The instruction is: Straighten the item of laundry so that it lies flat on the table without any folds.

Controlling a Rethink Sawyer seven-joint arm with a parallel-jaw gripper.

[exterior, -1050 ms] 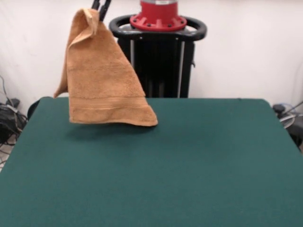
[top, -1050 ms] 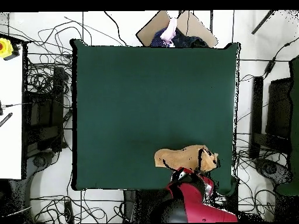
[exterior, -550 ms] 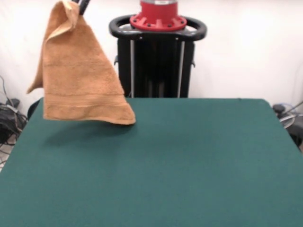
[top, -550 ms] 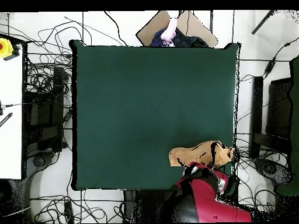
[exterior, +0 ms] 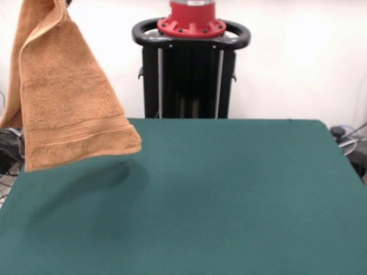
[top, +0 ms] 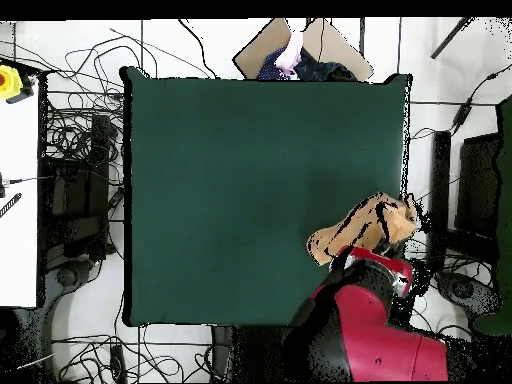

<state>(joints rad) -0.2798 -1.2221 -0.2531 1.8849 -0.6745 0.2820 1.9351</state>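
1. The orange-tan towel (exterior: pixel 63 97) hangs in the air from its top corner at the picture's upper left, draped in folds, its striped hem lowest and clear of the cloth below.
2. The gripper (exterior: pixel 68 2) barely shows at the top edge above the towel; it pinches the towel.
3. From overhead, the towel (top: pixel 372 226) hangs over the green table's (top: pixel 250 180) edge, beside the red arm (top: pixel 370 320).

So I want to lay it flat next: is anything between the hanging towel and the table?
Nothing visible is. The towel hangs clear above the table at its edge, partly out past that edge, and the green surface shows nothing lying on it. The gripper itself barely shows at the towel's top.
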